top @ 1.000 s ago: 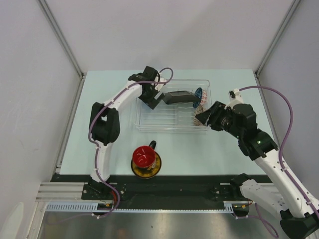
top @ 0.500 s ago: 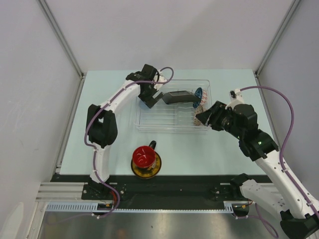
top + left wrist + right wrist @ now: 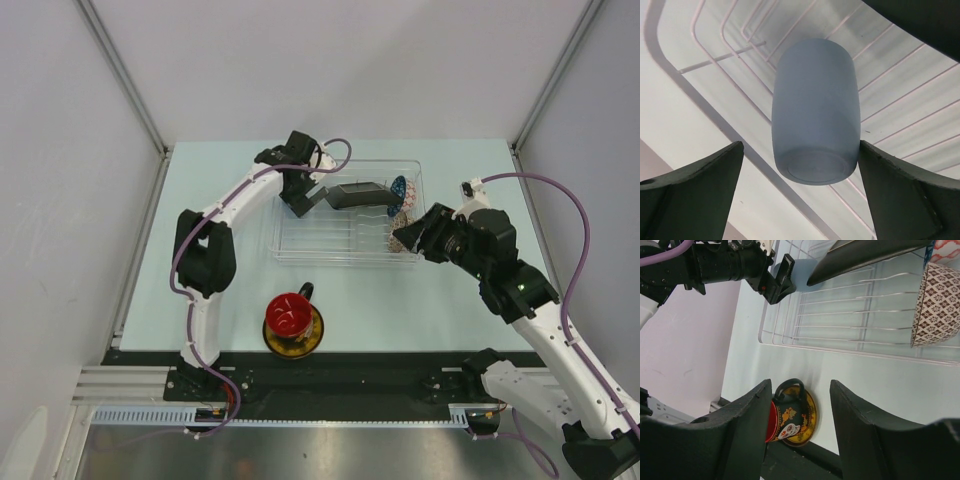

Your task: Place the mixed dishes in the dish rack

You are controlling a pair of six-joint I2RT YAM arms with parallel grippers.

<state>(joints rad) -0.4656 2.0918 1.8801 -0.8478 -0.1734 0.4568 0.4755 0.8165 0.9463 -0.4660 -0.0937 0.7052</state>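
Mint table [image 3: 440, 300], rack [image 3: 300, 250] — cup [image 3: 815, 110] rim unseen; plate [image 3: 865, 255] cropped

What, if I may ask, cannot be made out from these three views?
- Light-blue cup: hidden under the left gripper in the top view. In the left wrist view only its base and side show, not its inside.
- Black mug: partly behind the right gripper in the right wrist view.
- Square black plate: cut off by the top edge in the right wrist view, and no pattern is visible.
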